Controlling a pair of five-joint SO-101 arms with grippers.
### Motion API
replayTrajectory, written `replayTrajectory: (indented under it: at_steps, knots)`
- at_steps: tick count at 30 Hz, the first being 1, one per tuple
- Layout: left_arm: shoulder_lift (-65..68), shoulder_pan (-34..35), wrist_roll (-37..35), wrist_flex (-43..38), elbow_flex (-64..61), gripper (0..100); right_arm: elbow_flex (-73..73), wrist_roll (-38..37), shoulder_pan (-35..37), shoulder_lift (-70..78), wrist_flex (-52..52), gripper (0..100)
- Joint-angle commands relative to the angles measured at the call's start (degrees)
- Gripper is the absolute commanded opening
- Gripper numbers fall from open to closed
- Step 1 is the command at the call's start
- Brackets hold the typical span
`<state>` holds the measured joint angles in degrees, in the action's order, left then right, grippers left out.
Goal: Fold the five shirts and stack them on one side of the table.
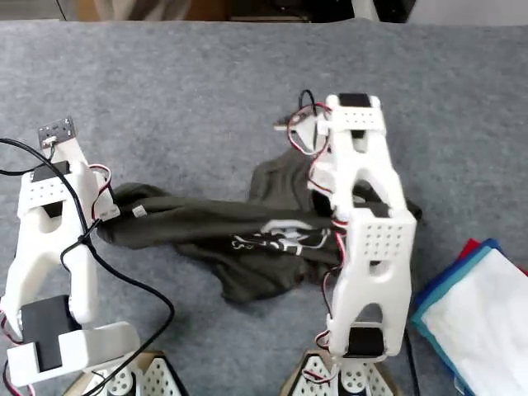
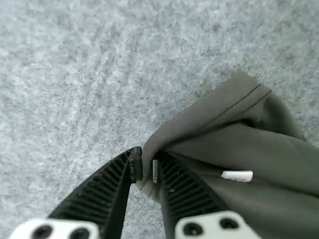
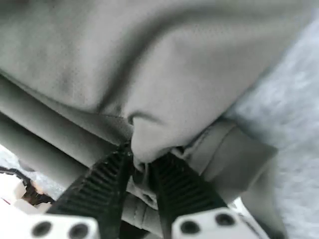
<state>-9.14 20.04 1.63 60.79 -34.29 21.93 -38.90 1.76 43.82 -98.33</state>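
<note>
High view: an olive shirt point(image 1: 206, 219) is held bunched and stretched across mid-table point(image 1: 165, 91), so spreading ahead of the fold is judged in hand. Its edge is pinched in the nearly closed left gripper point(image 2: 145, 170), and a bunch is clamped by the right gripper point(image 3: 143, 167). Laying it flat is required next. Each arm is bent low over one end of the shirt.

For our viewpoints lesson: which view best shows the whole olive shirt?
High view: the whole olive shirt, end to end. Left wrist view: a corner in the left tool. Right wrist view: a fold in the right tool.
</note>
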Motion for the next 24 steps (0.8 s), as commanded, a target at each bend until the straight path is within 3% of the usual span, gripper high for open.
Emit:
replayTrajectory:
  at_steps: [1, 10, 15, 24]
  knots:
    - [-1.9, 0.1, 0.4, -2.2, 0.3, 2, -7.2, -0.8, -2.9, -6.6, 3.7, 3.7]
    - [-1.9, 0.1, 0.4, -2.8, 0.3, 2, -10.3, -6.1, -1.0, -22.3, 0.4, 30.1]
    - [-1.8, 0.1, 0.0, -2.8, -0.8, 2, -4.4, -2.2, 0.3, -27.0, 2.4, 30.7]
    - [-1.9, 0.1, 0.1, -2.6, -1.2, 2, 19.8, 3.7, 8.0, -9.4, -1.0, 30.7]
